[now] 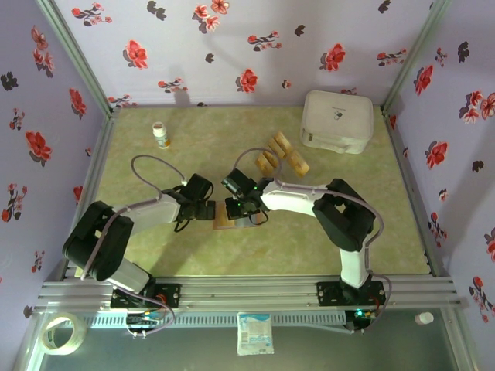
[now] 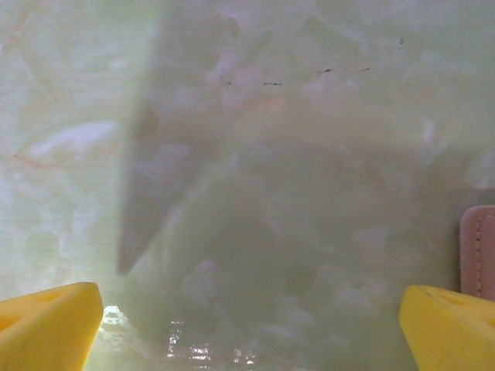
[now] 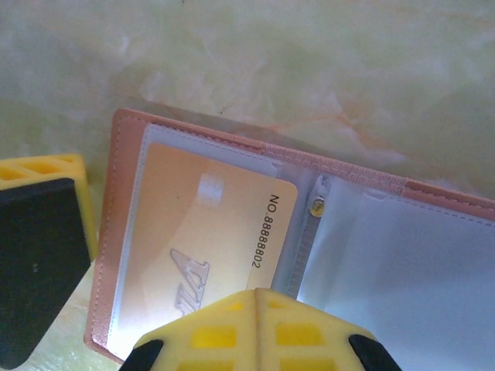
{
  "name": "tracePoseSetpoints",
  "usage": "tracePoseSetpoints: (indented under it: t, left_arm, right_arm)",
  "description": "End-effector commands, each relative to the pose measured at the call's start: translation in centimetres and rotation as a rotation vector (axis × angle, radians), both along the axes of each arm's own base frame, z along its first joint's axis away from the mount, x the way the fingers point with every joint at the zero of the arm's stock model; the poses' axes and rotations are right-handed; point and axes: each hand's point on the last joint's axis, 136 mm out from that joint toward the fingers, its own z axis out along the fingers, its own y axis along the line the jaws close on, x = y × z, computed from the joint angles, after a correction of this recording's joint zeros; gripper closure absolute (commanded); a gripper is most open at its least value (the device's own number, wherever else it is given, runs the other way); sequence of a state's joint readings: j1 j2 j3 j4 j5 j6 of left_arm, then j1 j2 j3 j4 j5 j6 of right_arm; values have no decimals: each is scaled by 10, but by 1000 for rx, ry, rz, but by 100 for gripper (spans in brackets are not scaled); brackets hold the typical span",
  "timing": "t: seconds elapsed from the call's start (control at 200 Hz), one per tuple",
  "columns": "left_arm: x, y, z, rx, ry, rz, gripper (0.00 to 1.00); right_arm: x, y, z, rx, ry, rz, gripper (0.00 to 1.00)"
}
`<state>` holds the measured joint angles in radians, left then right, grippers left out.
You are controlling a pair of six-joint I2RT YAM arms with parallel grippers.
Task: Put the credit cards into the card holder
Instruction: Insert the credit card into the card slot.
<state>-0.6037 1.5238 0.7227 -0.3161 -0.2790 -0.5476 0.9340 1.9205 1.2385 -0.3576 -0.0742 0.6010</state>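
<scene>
Table: green marbled top, flowered walls on three sides.
White box: at the far right corner.
Left gripper: fingers spread wide with nothing between them, low over bare table just left of the card holder.
Right gripper: fingers apart, over the holder's left page.
Card holder: lies open near the table's middle, between both grippers.
Credit cards: several lie loose between holder and white box.
Pocketed card: sits in the holder's left clear pocket.
Bottle: upright, far left.
</scene>
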Motion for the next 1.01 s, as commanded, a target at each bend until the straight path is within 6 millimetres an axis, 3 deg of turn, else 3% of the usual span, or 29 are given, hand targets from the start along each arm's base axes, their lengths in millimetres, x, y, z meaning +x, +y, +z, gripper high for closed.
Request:
tracePoseSetpoints:
  t: [0.0,0.15,0.245,0.42,0.555,0.615,0.805,1.0]
  left_arm:
    - [-1,1,-9,3,25,5,0]
    - [-1,-2,-11,-9,28,-2,1]
    - [0,-2,-7,-14,18,-6,0]
    - [-1,-2,12,-29,-12,-13,0]
    - [-6,-2,26,-71,-40,-11,0]
    - [-10,-2,28,-94,-40,-12,1]
    - [-21,-7,28,-155,-32,-26,0]
    - [-23,-15,19,-199,-30,-50,0]
  right_arm:
    - [0,1,-7,-4,15,13,100]
    - [-1,7,-4,20,23,20,100]
    - [0,6,9,37,2,18,100]
    - [5,-12,35,51,-53,-20,100]
    - [8,-37,38,41,-66,-69,74]
    - [10,-46,36,43,-60,-92,68]
    - [15,-58,31,80,-35,-144,58]
    - [15,-58,22,78,-16,-155,56]
